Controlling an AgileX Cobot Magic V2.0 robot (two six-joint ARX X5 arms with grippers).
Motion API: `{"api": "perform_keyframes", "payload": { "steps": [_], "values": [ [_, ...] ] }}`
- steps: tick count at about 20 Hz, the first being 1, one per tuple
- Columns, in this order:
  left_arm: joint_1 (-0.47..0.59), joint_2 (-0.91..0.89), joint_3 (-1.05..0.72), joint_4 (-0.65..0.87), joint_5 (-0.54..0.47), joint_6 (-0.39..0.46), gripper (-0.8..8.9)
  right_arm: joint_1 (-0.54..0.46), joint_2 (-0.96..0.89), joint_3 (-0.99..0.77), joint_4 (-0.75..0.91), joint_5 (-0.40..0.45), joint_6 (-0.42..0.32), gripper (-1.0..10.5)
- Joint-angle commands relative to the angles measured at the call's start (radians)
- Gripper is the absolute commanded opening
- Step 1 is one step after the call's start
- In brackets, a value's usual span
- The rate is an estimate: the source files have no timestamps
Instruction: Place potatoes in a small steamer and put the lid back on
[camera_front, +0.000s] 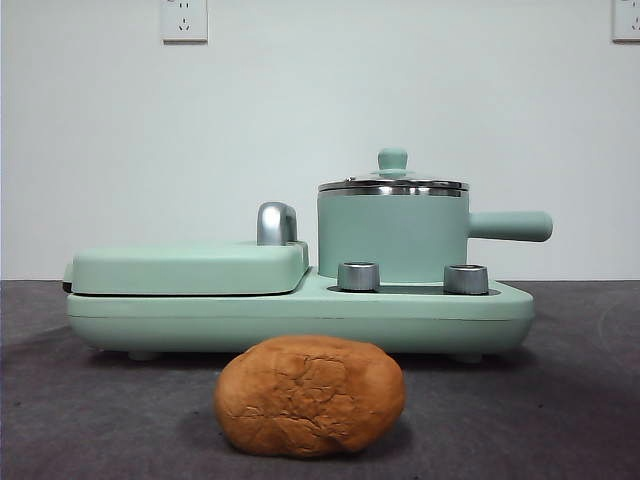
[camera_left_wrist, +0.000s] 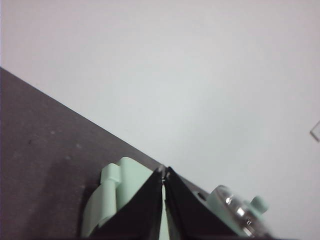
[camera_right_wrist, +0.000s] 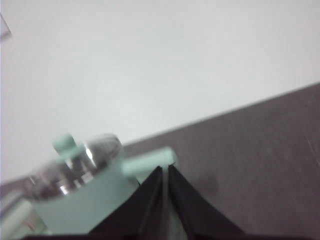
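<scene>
Potato (camera_front: 310, 396): one orange-brown, cracked lump on the dark table (camera_front: 560, 400), nearest the front camera, just ahead of the cooker base (camera_front: 300, 318) and apart from it; its underside is just above the frame edge. Steamer (camera_front: 392, 238): upright on the right half of the base, handle (camera_front: 510, 226) pointing right; its foot is partly hidden behind two steel knobs (camera_front: 358, 276). Lid (camera_front: 392, 183): seated on the steamer's rim, green knob on top; the pot's inside cannot be seen. Grill plate (camera_front: 188, 268): closed, left half of the base. Left gripper (camera_left_wrist: 163, 176): jaws pressed together, holding nothing, raised short of the cooker. Right gripper (camera_right_wrist: 165, 170): jaws likewise together and empty, near the steamer handle; this view is blurred. Neither arm appears in the front view. Bare table lies on both sides of the potato.
</scene>
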Motion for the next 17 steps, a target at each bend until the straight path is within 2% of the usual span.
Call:
{"api": "perform_keyframes", "payload": {
  "steps": [1, 4, 11, 13, 17],
  "values": [
    [0.001, 0.012, 0.08, -0.013, -0.023, 0.004, 0.1, 0.0, 0.01, 0.085, -0.019, -0.023, 0.029, 0.2],
    [0.0, 0.06, 0.186, -0.11, -0.021, 0.109, 0.1, 0.0, 0.057, 0.183, -0.124, -0.053, 0.011, 0.2],
    [0.0, 0.243, 0.475, -0.338, 0.002, 0.359, 0.09, 0.001, 0.249, 0.421, -0.318, -0.148, -0.175, 0.2],
    [0.0, 0.306, 0.553, -0.378, 0.045, 0.458, 0.09, 0.001, 0.315, 0.496, -0.363, -0.182, -0.251, 0.2],
    [0.0, 0.42, 0.667, -0.436, 0.164, 0.599, 0.09, 0.001, 0.423, 0.614, -0.428, -0.231, -0.382, 0.2]
  ]
}}
